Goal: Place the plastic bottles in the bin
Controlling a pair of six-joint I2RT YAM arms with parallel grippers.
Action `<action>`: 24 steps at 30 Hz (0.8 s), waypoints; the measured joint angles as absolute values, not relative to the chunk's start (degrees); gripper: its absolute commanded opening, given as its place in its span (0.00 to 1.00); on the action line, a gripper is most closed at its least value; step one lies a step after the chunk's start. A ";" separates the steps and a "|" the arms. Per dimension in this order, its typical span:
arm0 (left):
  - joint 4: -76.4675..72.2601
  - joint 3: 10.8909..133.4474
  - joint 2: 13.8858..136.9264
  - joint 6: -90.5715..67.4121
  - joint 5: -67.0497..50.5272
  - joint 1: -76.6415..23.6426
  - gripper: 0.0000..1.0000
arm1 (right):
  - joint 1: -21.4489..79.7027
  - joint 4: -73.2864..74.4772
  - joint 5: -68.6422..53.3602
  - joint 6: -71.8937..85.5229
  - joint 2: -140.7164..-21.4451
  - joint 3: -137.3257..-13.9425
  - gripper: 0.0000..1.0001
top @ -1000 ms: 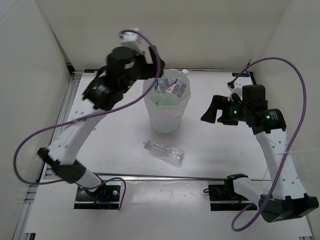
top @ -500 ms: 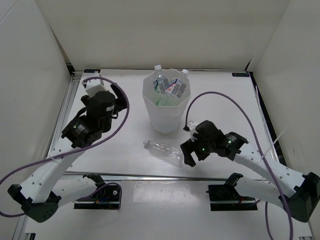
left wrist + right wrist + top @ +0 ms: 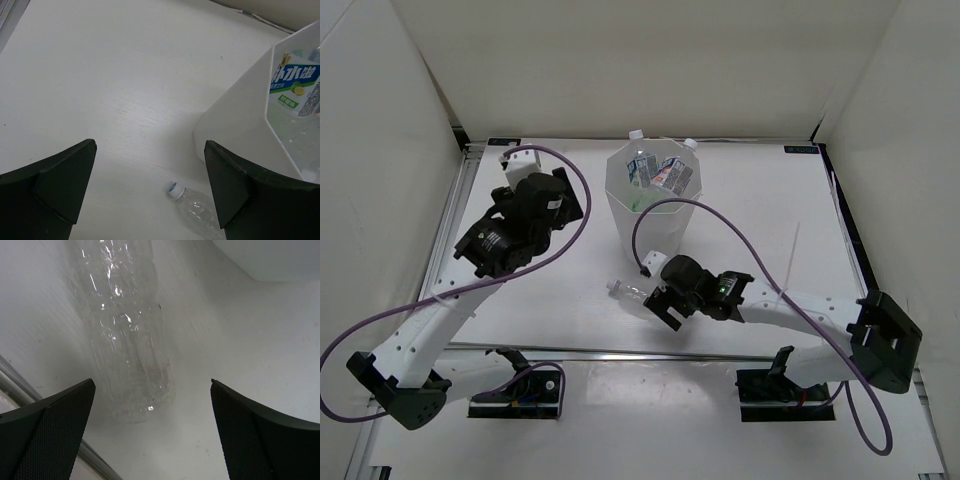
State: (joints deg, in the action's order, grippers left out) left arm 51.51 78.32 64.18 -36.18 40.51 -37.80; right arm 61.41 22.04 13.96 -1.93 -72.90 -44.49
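just ahead of the right gripper (image 3: 152, 387), between its wide-spread, empty fingers, a clear bottle (image 3: 125, 335) lies on its side on the white table (image 3: 770, 220), not gripped. the surface is matte with a faint wood grain, and a metal rail (image 3: 620, 352) runs along its near edge, close to that gripper. beyond the bottle stands the bin (image 3: 650, 235), holding labelled bottles (image 3: 660, 172), two white caps poking over its far rim. the left gripper (image 3: 150, 145) hangs open and empty above bare table, the bin to its right. plain off-white walls (image 3: 650, 70) close off the back and both sides.
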 measured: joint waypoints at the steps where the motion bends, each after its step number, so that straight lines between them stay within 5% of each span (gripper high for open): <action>1: 51.64 78.81 64.25 -35.81 40.18 -37.80 1.00 | 61.43 21.12 13.85 -2.55 -73.43 -44.36 1.00; 10: 54.46 81.49 64.29 -33.89 39.64 -37.76 1.00 | 61.43 14.72 8.16 -6.68 -81.06 -44.36 0.97; 24: 55.53 83.00 64.42 -31.77 38.68 -37.74 1.00 | 61.43 14.35 -1.48 -7.22 -86.00 -45.98 0.67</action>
State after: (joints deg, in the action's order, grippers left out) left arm 55.53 83.00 64.42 -31.77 38.68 -37.74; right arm 61.43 14.35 -1.48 -7.22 -86.00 -45.98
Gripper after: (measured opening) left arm 1.000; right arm 0.701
